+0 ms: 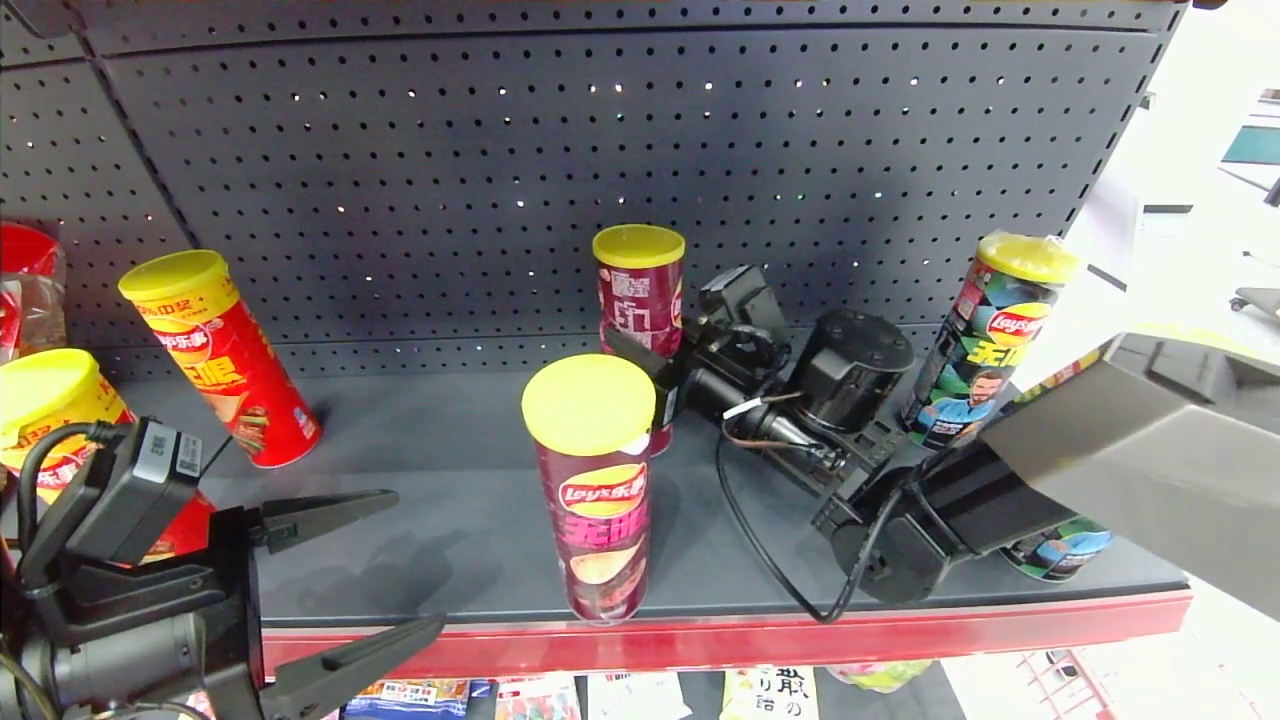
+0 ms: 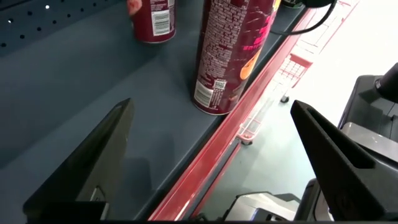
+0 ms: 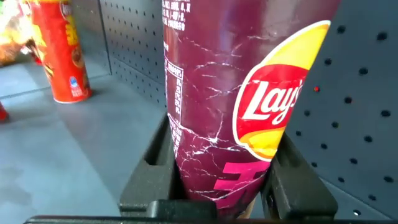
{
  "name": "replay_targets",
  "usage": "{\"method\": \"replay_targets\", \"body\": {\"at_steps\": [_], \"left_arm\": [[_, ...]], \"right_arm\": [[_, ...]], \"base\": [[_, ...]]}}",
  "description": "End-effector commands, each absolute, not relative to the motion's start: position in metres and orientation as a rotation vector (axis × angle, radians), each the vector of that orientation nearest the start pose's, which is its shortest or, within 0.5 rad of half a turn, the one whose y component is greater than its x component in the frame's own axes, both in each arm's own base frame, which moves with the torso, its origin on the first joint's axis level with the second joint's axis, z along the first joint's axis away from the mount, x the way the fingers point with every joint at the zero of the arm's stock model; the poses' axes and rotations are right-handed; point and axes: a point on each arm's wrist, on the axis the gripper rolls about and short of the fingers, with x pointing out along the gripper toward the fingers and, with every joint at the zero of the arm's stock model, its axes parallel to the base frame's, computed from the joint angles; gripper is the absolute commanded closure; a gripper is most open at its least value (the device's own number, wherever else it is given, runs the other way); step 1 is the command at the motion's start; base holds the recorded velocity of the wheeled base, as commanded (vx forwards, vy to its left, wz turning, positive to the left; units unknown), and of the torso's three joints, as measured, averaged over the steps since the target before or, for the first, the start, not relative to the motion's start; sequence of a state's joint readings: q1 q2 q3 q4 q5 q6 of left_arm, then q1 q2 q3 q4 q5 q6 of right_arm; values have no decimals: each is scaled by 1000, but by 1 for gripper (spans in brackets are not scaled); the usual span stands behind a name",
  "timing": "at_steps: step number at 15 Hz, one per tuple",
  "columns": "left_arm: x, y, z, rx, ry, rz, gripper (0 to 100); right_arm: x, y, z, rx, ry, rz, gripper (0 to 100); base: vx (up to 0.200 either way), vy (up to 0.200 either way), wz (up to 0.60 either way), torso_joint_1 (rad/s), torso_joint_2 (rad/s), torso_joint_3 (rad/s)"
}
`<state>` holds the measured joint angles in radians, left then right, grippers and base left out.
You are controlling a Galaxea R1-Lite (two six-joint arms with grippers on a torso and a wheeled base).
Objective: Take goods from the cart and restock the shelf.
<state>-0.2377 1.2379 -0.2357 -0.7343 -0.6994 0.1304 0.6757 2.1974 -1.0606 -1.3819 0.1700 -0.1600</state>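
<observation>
**A:** How many cans are on the shelf point(image 1: 450, 500)?

**B:** Six: two maroon, two red cans point(image 1: 225, 365) and two dark cans point(image 1: 1000, 340).

**A:** And the end effectors?

**B:** The right end effector point(image 3: 224, 146) is clenched on the rear maroon can point(image 1: 640, 290), close to the pegboard point(image 1: 500, 150). Its wrist view shows a finger on each side. The left end effector point(image 1: 418, 558) is spread wide and empty at the shelf's front edge, near the upright front maroon can point(image 1: 600, 500).

**A:** Anything blocking?

**B:** The right arm covers most of one dark can.
</observation>
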Motion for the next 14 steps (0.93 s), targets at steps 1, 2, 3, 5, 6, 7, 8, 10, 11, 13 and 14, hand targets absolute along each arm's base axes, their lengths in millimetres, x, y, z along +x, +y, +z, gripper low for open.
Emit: {"method": "replay_targets", "body": {"at_steps": [1,2,3,5,6,7,8,10,11,13,14], "left_arm": [[146,-50,151,56,210,-947,0],[146,-50,151,49,215,-946,0],[146,-50,151,46,216,-946,0],[146,-51,151,45,216,-947,0],[146,-50,151,45,216,-946,0],[146,-51,151,45,216,-947,0],[146,-51,151,45,217,-947,0],[146,-50,151,45,217,-946,0],[146,-50,151,45,217,-947,0],[146,-50,151,45,217,-947,0],[146,-50,151,45,217,-947,0]], "right_arm": [[325,266,130,-96,-290,824,100],[325,266,130,-96,-290,821,100],[325,266,130,-96,-289,821,100],[324,265,129,-98,-284,822,100],[324,265,129,-100,-280,823,100],[323,264,128,-101,-277,824,100],[323,264,127,-107,-269,823,100],[323,263,127,-119,-271,820,100],[324,263,127,-125,-275,818,100],[323,263,128,-129,-277,817,100],[324,263,128,-128,-277,806,100]], "base": [[0,0,0,0,0,0],[0,0,0,0,0,0],[0,0,0,0,0,0],[0,0,0,0,0,0],[0,0,0,0,0,0],[0,0,0,0,0,0],[0,0,0,0,0,0],[0,0,0,0,0,0],[0,0,0,0,0,0],[0,0,0,0,0,0],[0,0,0,0,0,0]]}}
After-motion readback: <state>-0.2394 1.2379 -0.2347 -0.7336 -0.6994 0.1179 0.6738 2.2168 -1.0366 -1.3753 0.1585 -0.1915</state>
